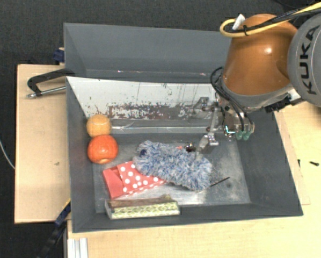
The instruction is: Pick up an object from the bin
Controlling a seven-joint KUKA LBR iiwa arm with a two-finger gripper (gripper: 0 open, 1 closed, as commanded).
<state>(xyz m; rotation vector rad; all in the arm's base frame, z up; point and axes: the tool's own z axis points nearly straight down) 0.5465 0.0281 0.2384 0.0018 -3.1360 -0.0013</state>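
My gripper (208, 141) hangs low over the bin floor at the right of the middle, just above the upper right edge of a fuzzy blue and white cloth (175, 165). That shaggy cloth lies spread across the bin's centre. A red cloth with white dots (129, 179) lies against its left side, partly tucked under it. Nothing shows in the gripper's grasp.
An orange ball (102, 149) and a smaller tan ball (98, 125) sit by the left wall. A long flat patterned bar (143, 207) lies along the front wall. The orange wrist cover hangs over the bin's back right corner.
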